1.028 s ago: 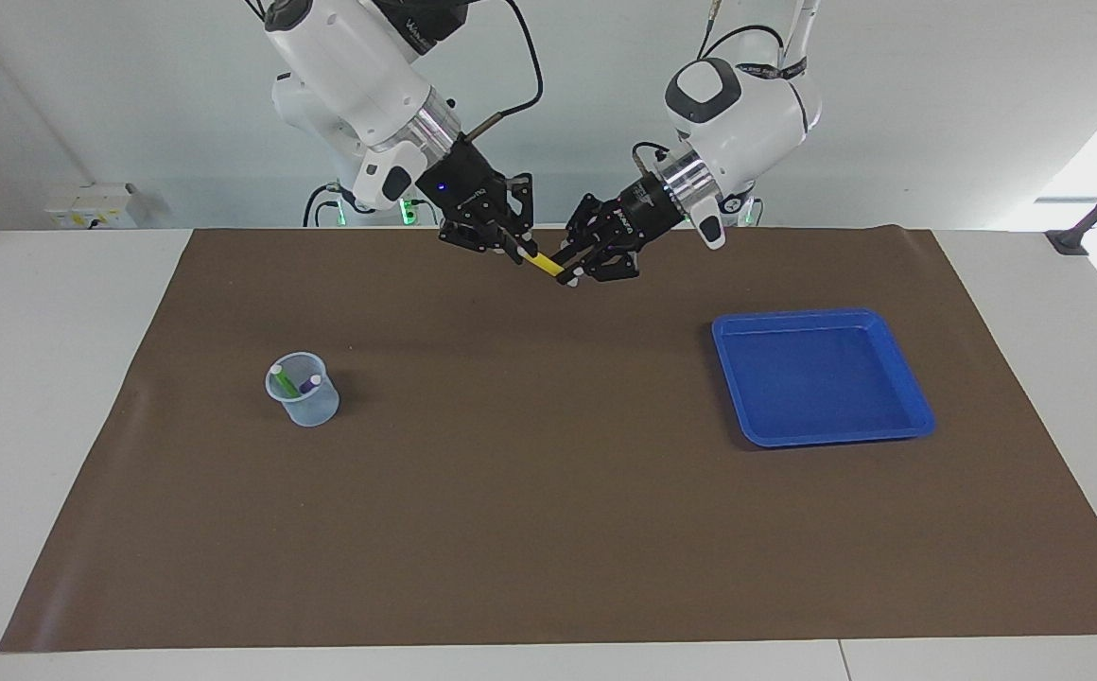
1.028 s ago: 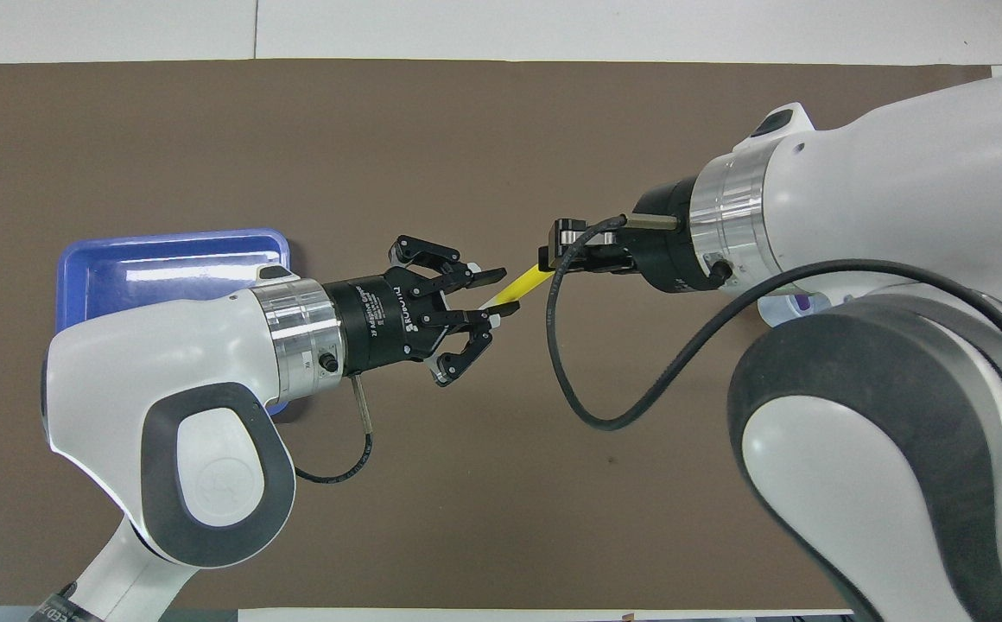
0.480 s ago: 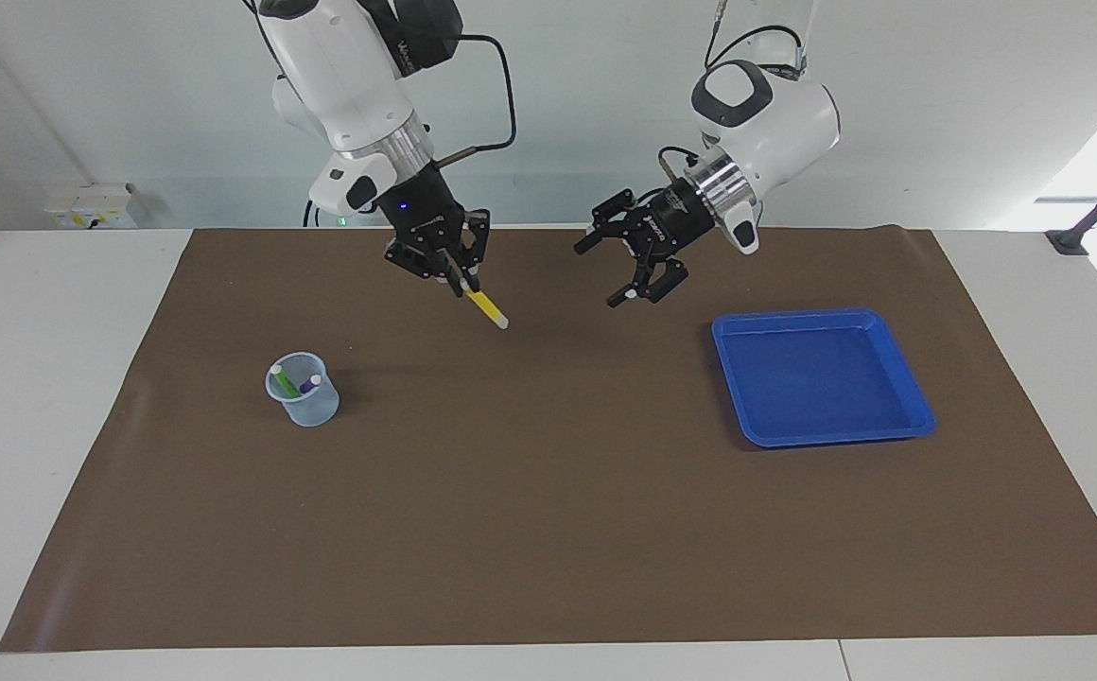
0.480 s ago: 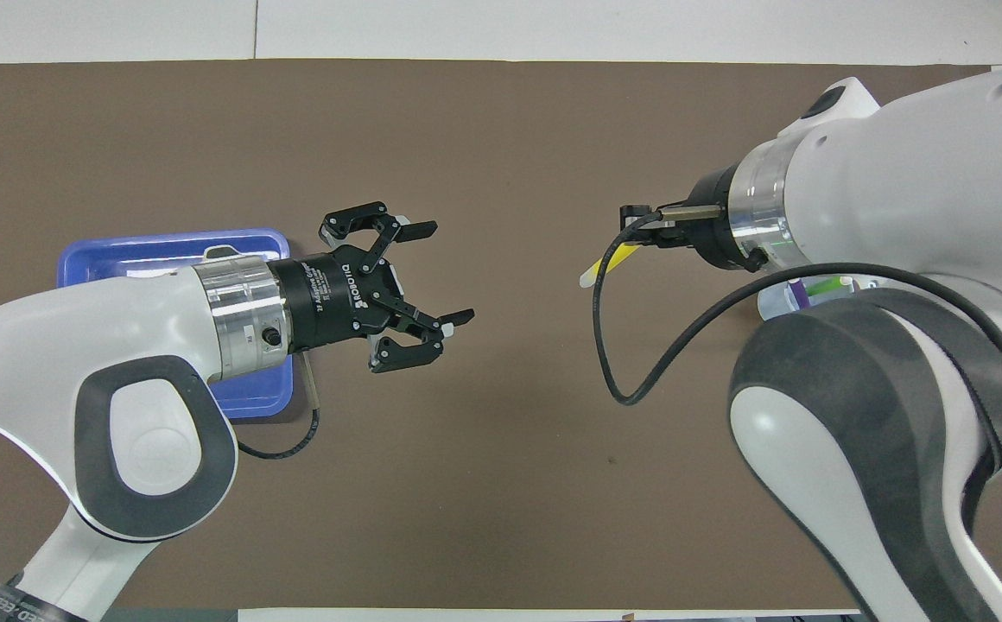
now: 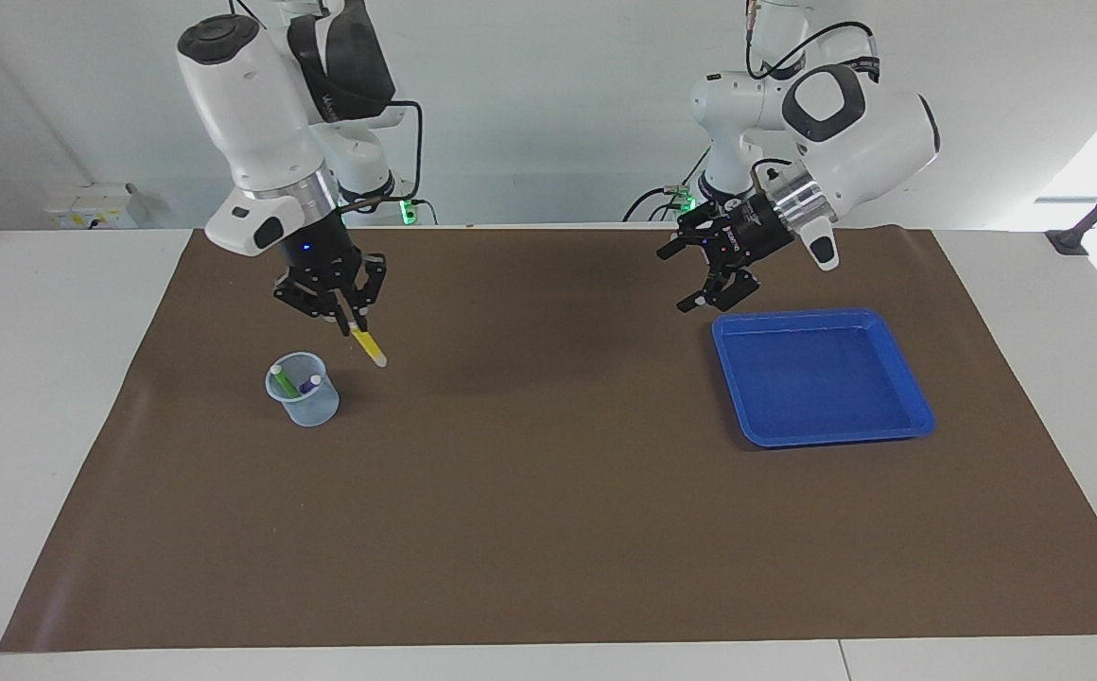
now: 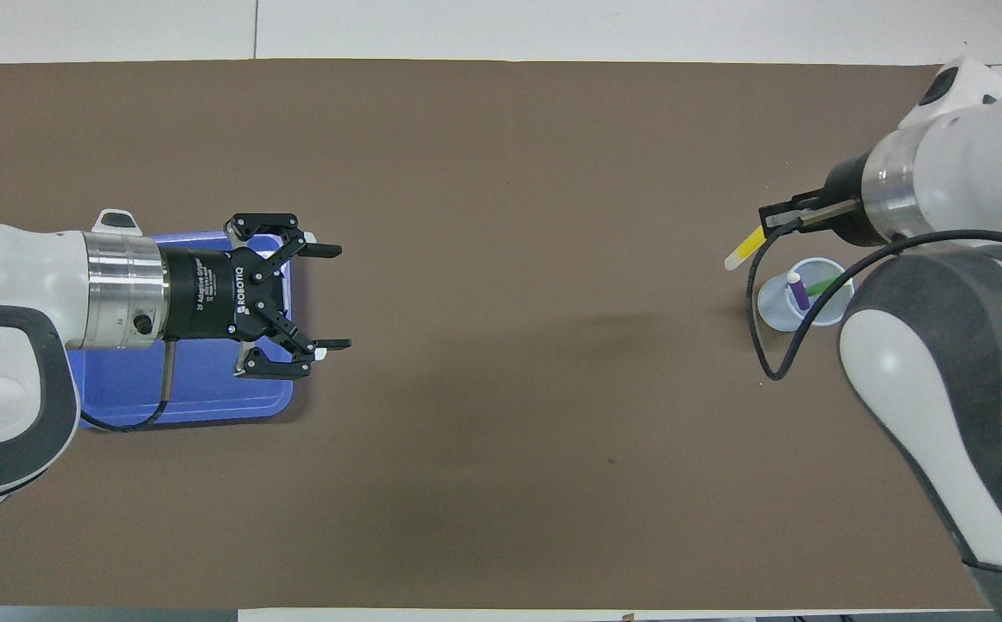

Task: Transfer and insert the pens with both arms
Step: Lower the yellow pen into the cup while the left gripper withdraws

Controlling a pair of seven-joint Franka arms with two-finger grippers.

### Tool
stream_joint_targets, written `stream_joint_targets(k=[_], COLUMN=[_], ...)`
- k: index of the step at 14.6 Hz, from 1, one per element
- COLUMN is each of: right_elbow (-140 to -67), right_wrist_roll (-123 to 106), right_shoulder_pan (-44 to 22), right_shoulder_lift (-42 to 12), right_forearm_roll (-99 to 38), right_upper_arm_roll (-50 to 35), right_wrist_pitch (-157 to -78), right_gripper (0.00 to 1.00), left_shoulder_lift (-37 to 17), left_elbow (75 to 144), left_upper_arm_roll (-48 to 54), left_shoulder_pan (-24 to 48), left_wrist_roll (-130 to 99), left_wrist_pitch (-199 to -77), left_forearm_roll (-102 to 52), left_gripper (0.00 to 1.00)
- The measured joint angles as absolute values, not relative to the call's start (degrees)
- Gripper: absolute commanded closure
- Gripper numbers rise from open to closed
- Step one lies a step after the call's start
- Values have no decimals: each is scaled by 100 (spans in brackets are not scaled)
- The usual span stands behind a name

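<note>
My right gripper (image 5: 352,324) is shut on the yellow pen (image 5: 369,348), which hangs tilted, pale end down, in the air beside the clear cup (image 5: 304,389); the pen also shows in the overhead view (image 6: 744,247) next to the cup (image 6: 803,294). The green pen (image 5: 285,380) and the purple pen (image 5: 309,383) stand in the cup, also seen from overhead, green (image 6: 822,284) and purple (image 6: 798,290). My left gripper (image 5: 707,281) is open and empty in the air over the blue tray's edge; in the overhead view it (image 6: 328,298) has its fingers spread wide.
A blue tray (image 5: 823,375) lies on the brown mat (image 5: 548,492) toward the left arm's end; it shows in the overhead view (image 6: 190,393) too. The bases of my two arms, with green lights, stand by the wall.
The handover ended: my left gripper let go of the yellow pen and drew back over the tray. My right gripper carried the pen toward the cup and lowered it.
</note>
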State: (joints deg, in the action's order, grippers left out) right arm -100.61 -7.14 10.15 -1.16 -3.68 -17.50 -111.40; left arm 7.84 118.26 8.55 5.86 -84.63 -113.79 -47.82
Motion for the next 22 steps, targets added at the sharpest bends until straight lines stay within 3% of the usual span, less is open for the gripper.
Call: stream_joint_targets(k=[4, 9, 17, 22], right_elbow=[-10516, -11206, -12157, -12678], right_wrist_roll=[-1411, -1742, -2033, -2033], right_shoulder_pan=[1569, 1752, 1902, 1902], right_shoulder_lift=[75, 398, 447, 445], right_forearm_roll=[-352, -349, -348, -348], right_upper_arm_roll=[-1746, -1746, -1747, -1747], right_wrist_pitch=[-11140, -11280, -12389, -13035], right_gripper=[100, 100, 100, 100], left_shoulder_lift=[747, 674, 14, 60], left_elbow=[11583, 11391, 9479, 9000], left_upper_arm_roll=[905, 882, 848, 777], left_shoulder_pan=[575, 498, 32, -34], left_wrist_roll=[-7855, -4995, -1760, -1107], left_wrist_pitch=[-11261, -10833, -8509, -7717], left_forearm_roll=[-2884, -1733, -206, -131], left_gripper=[0, 0, 0, 0])
